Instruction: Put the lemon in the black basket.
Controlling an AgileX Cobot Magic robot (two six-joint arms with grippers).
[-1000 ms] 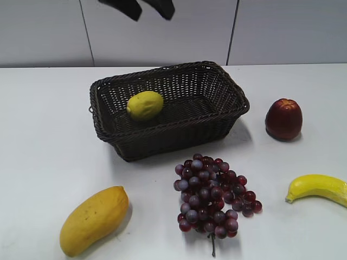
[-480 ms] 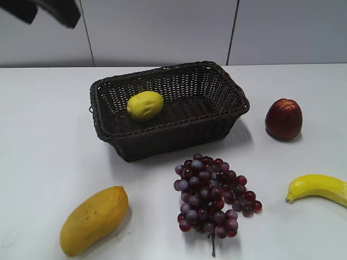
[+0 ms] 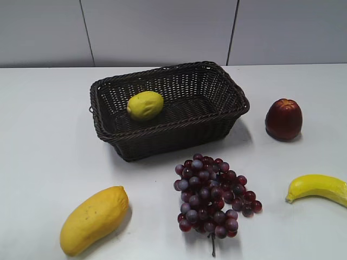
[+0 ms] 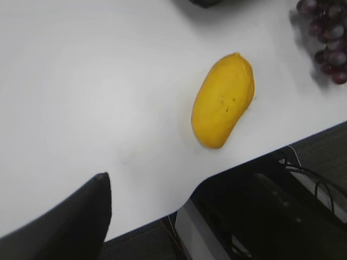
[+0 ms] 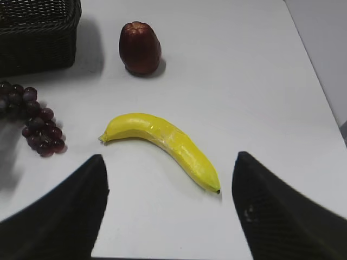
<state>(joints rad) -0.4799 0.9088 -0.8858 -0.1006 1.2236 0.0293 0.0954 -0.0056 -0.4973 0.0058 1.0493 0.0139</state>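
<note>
White table point(image 3: 43, 119) fills the scene, with a grey panelled wall point(image 3: 157, 30) behind it. On this table the lemon point(image 3: 145, 105) lies inside the black basket point(image 3: 217, 116), on the basket floor toward its left half, close to the near wall. No gripper touches it.

Just in front of the basket there is a bunch of dark red grapes point(image 3: 212, 196). At the near left corner of the table lies the mango point(image 3: 93, 219), well apart from the basket. To the right of the basket stands a red apple point(image 3: 283, 119), and nearer to the camera lies the banana point(image 3: 319, 188).

The right gripper point(image 5: 168, 208) hangs above the banana, its two dark fingers point(image 5: 65, 211) wide apart and holding nothing. Of the left gripper both dark fingers show, at the bottom corners of the left wrist view; it is wide open.
</note>
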